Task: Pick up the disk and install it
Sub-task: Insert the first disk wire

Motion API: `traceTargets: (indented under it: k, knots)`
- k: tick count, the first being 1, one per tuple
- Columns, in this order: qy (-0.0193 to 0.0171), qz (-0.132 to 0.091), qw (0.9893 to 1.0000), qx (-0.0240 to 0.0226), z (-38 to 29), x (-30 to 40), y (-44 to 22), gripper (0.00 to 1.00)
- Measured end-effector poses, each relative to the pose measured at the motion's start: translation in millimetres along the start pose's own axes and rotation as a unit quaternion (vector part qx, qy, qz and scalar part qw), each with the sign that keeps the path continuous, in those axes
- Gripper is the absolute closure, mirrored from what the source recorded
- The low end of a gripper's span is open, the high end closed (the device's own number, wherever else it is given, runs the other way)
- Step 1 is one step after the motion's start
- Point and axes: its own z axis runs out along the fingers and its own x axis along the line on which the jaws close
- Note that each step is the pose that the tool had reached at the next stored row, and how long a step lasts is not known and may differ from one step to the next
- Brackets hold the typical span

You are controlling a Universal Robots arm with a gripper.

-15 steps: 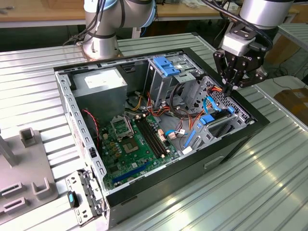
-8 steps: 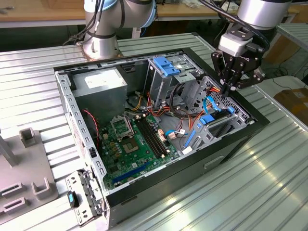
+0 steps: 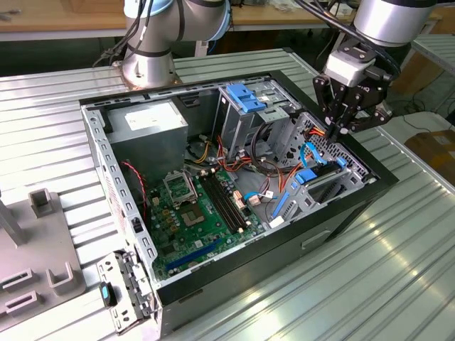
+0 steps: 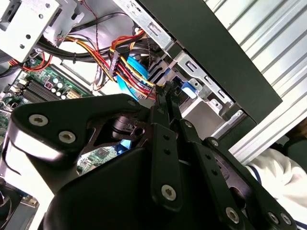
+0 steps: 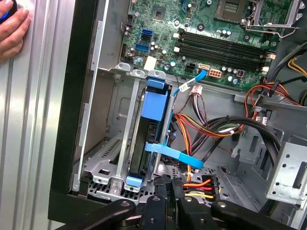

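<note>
Gripper (image 3: pixel 340 129) fingers pressed together, empty, just above the disk (image 5: pixel 152 125) seated in its bay

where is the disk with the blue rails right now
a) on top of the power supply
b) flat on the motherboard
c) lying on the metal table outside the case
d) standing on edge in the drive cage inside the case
d: in the first wrist view the disk stands on edge between the metal walls of the drive cage inside the computer case, with the tool close above its end.
</note>
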Motion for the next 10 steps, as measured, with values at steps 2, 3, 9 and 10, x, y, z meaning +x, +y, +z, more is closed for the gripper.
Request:
traceTargets:
  k: [2, 3, 9, 10]
  knots:
    - [0.0, 0.0, 1.0, 0.0, 0.6, 0.0, 0.1, 0.84]
    - [0.0, 0.0, 1.0, 0.0, 0.7, -0.1, 0.1, 0.84]
    - [0.0, 0.0, 1.0, 0.0, 0.8, -0.1, 0.1, 0.84]
    - [0.0, 0.0, 1.0, 0.0, 0.8, -0.1, 0.1, 0.84]
